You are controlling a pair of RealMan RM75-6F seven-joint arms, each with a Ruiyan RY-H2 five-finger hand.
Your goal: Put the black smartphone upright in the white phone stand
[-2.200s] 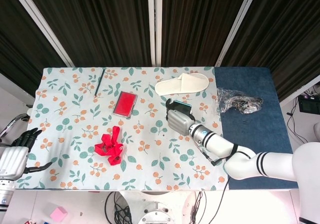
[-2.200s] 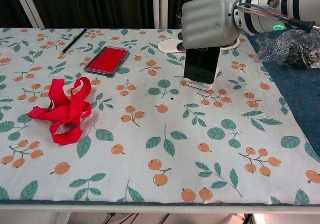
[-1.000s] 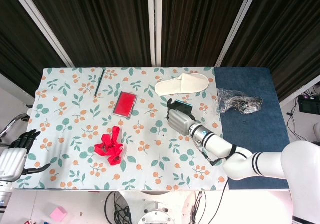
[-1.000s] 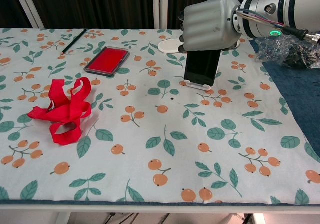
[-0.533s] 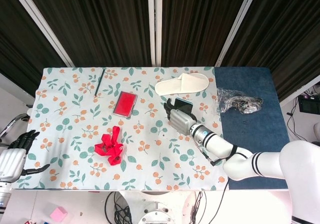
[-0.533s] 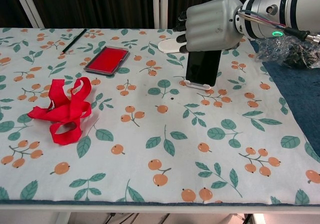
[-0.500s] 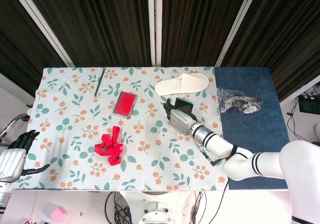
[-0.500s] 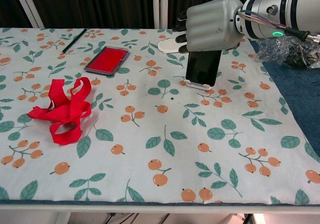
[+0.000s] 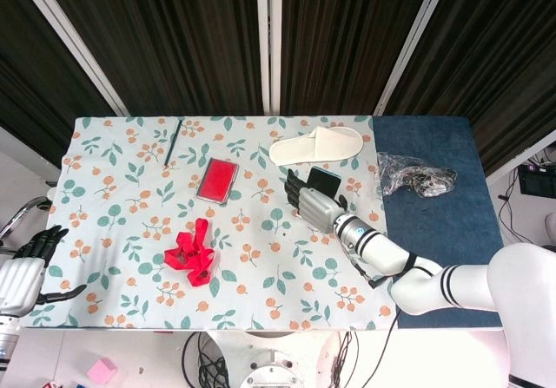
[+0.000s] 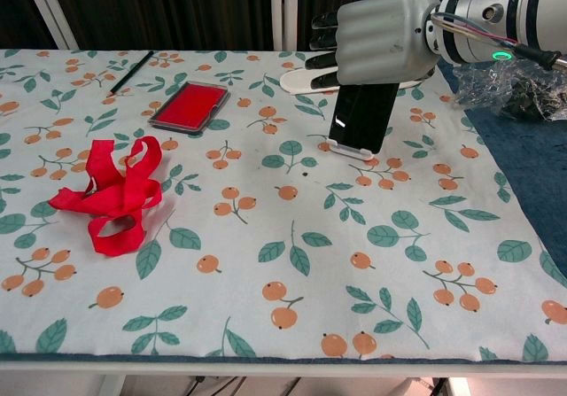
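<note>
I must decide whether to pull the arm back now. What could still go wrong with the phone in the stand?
The right hand hovers at the top of the black smartphone, fingers apart; lifting carelessly could tip it off the white phone stand. The phone leans, so a nudge may topple it. The slipper lies close behind.

Slipper (image 10: 310,79) perhaps just behind stand (image 10: 353,151)

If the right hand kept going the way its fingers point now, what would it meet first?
Probably nothing soon: the right hand points toward the robot's left, above the cloth and over the black smartphone. The red case lies roughly that way but lower; depth is unclear.
</note>
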